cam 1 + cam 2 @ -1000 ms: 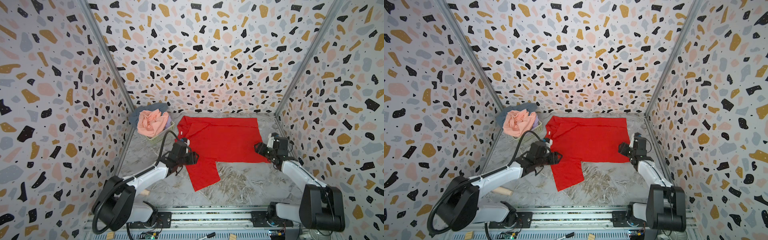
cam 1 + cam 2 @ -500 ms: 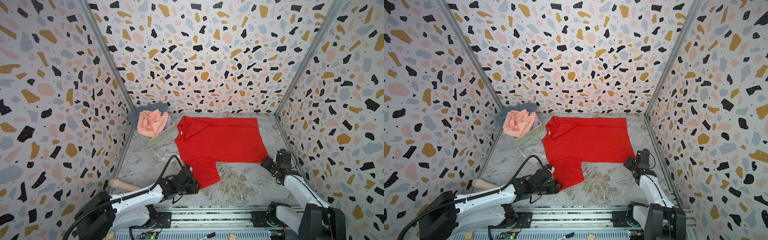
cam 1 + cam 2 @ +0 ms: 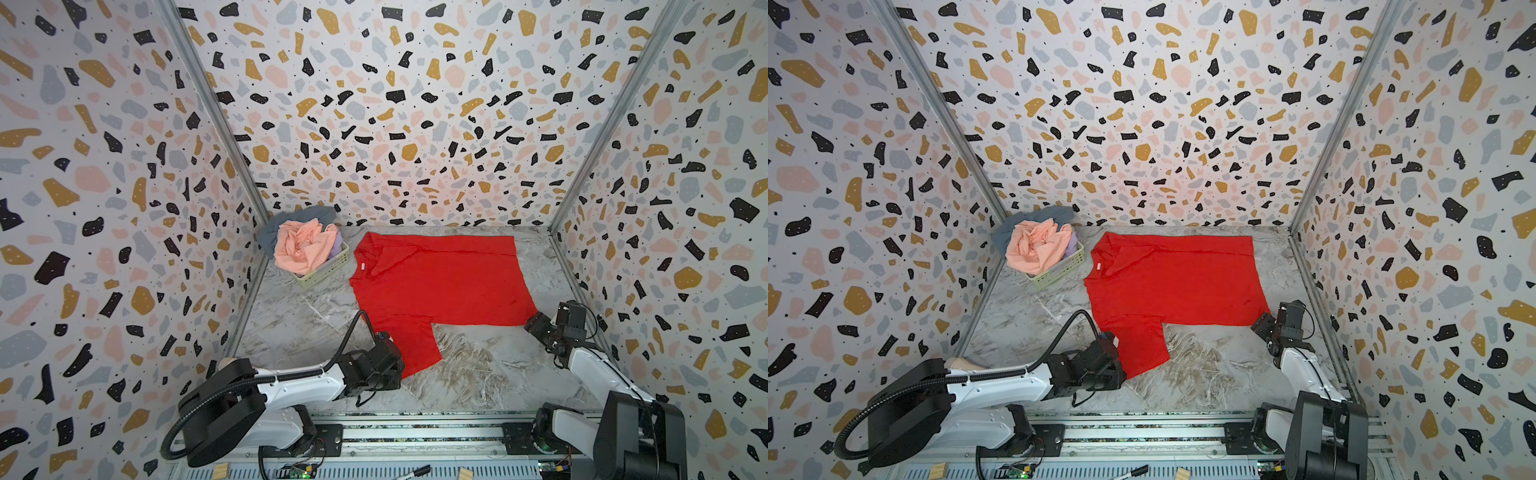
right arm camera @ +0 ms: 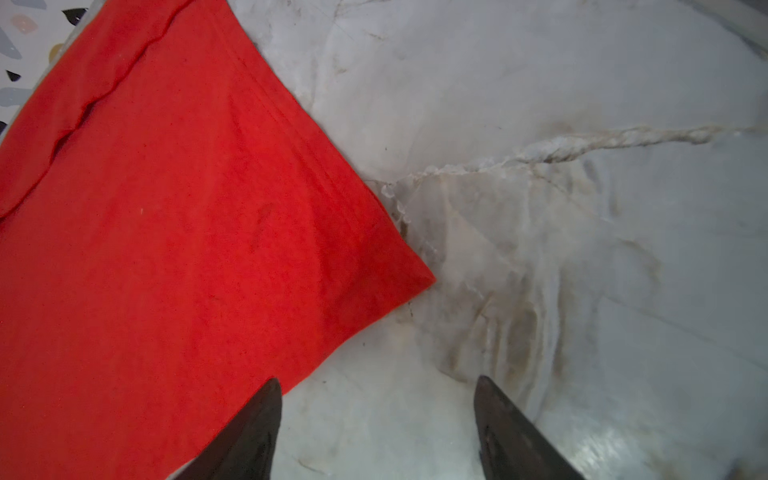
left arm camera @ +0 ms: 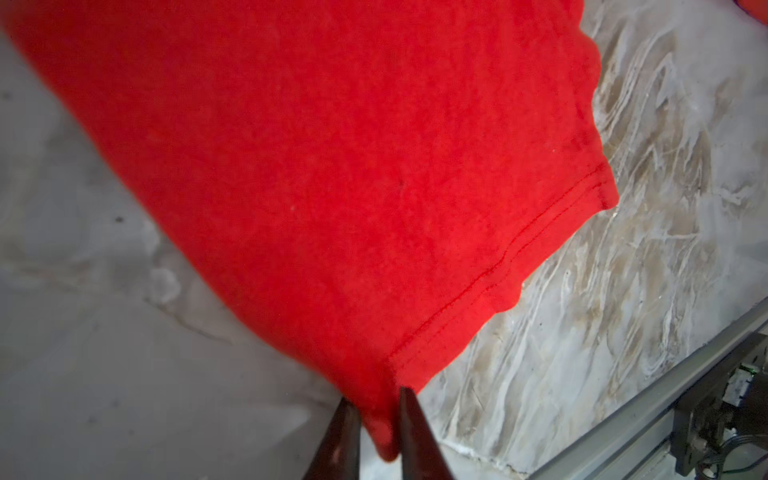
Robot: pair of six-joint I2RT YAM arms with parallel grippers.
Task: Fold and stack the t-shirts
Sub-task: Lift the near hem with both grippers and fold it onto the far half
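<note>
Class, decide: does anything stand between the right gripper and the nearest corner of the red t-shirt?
Nothing visible does. The open right gripper sits just beside the corner of the red t-shirt, with only marble table showing between them.

marble tabletop [image 3: 478, 374] | red t-shirt [image 3: 436, 282] spread | basket [image 3: 328, 270], maybe against wall

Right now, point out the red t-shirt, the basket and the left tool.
red t-shirt [image 3: 440, 282], a top view, middle of its body
basket [image 3: 326, 271], a top view, its front lattice wall
left tool [image 5: 374, 399], left wrist view, between its tips, on pinched cloth
</note>
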